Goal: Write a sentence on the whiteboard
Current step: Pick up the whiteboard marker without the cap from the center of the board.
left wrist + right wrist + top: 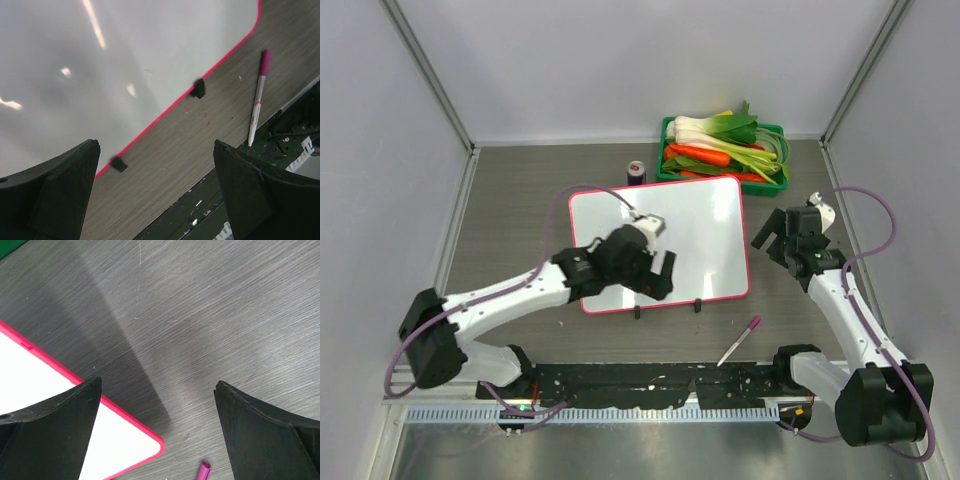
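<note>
The whiteboard (695, 215), white with a pink-red frame and two black feet, lies flat mid-table. Its visible surface is blank; no sentence shows on it. My left gripper (656, 275) hovers over the board's near edge, open and empty; the left wrist view (156, 145) shows the board (125, 50) and bare table between the fingers. A pink-capped marker (738, 341) lies on the table in front of the board's near right corner, also in the left wrist view (258, 100). My right gripper (776, 236) is open and empty, just right of the board (45, 382), with the marker's cap (203, 471) below.
A green crate of vegetables (720, 145) stands at the back, behind the board. A small dark can (636, 172) stands by the board's far edge. A black base rail (650, 380) runs along the table's near edge. Grey walls enclose the left and right sides.
</note>
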`<state>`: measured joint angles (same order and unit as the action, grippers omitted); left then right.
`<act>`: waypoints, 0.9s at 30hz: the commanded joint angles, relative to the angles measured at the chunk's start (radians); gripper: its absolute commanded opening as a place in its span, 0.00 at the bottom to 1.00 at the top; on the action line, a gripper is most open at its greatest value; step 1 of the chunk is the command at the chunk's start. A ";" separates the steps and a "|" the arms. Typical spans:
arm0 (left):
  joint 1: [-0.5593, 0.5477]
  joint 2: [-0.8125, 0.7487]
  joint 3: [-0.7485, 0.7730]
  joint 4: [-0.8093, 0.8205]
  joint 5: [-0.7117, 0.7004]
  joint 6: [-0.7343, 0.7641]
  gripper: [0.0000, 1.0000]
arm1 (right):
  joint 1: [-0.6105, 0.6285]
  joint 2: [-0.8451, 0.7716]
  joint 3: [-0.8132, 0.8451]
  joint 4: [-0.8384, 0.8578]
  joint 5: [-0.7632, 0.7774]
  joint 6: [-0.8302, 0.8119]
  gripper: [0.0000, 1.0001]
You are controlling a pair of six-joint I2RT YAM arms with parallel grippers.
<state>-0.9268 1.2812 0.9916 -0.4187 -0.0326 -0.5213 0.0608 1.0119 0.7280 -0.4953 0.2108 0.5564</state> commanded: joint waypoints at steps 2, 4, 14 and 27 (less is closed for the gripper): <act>-0.263 0.264 0.215 0.014 -0.203 -0.025 0.99 | -0.039 0.034 -0.006 0.035 -0.017 0.016 0.99; -0.340 0.384 0.307 -0.012 -0.239 -0.023 0.96 | -0.074 0.057 -0.010 0.047 -0.040 0.005 1.00; -0.543 0.808 0.642 -0.019 -0.280 0.024 0.87 | -0.308 0.152 -0.033 0.070 -0.243 -0.033 0.99; -0.561 0.880 0.539 0.018 -0.303 -0.016 0.40 | -0.352 0.156 -0.076 0.106 -0.312 -0.036 0.99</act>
<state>-1.4906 2.1494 1.5780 -0.4110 -0.3008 -0.5220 -0.2855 1.1725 0.6548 -0.4248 -0.0704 0.5297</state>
